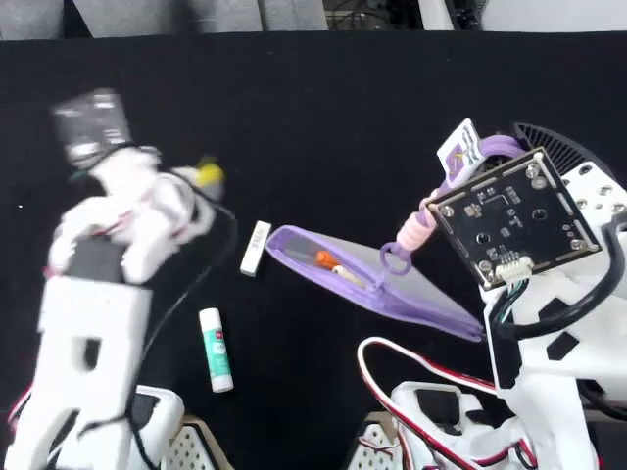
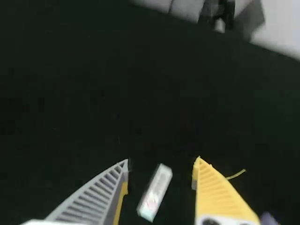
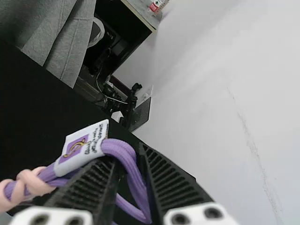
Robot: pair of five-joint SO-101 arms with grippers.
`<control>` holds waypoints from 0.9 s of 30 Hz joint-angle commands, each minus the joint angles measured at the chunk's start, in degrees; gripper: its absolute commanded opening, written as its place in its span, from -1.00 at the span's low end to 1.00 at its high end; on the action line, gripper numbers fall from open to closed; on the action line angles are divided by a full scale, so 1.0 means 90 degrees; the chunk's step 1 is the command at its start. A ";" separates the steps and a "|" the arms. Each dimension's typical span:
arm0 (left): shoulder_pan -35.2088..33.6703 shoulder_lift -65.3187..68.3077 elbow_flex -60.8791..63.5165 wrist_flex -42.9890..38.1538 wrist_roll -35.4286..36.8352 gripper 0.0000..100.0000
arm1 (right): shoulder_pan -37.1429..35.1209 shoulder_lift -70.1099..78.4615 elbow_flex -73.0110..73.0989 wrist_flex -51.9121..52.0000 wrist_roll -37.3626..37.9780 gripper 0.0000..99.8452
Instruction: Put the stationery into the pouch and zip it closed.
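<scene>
A purple pouch [image 1: 431, 299] lies open on the black table, with an orange-tipped item [image 1: 326, 259] inside its mouth. My right gripper [image 1: 482, 155] [image 3: 127, 158] is raised at the pouch's right end and is shut on its purple cord loop [image 3: 125, 164], which carries a white tag [image 3: 84, 146] and a pink cord [image 1: 415, 231]. A white eraser [image 1: 256, 248] [image 2: 154, 191] lies left of the pouch. My left gripper [image 2: 161, 164] is moving part open above the table, behind and to the left of it. A glue stick [image 1: 216, 350] with a green label lies nearer the front.
The left arm [image 1: 118, 235] stands over the left half of the table, and its black cable [image 1: 196, 284] trails toward the glue stick. The right arm's body and camera board [image 1: 514, 215] rise at the right. Bare black cloth [image 1: 323, 117] stretches across the back.
</scene>
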 commanded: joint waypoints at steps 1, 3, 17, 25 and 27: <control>0.1118 0.0977 0.0005 -0.0205 -0.0039 -0.55 | 0.0098 -0.0034 0.0005 0.0020 0.0049 -0.98; 0.1284 0.1514 -0.0005 -0.0469 -0.0029 -0.55 | 0.0098 -0.0034 0.0005 0.0020 0.0049 -0.98; 0.1109 0.5148 -0.1089 -0.1475 -0.0879 -0.56 | 0.0078 -0.0034 0.0015 0.0029 0.0049 -0.98; 0.1128 0.5753 -0.1353 -0.1524 -0.0918 -0.58 | 0.0068 -0.0034 0.0015 0.0029 0.0049 -0.98; 0.1128 0.5753 -0.1353 -0.1524 -0.0947 -0.69 | 0.0068 -0.0034 0.0015 0.0029 0.0049 -0.98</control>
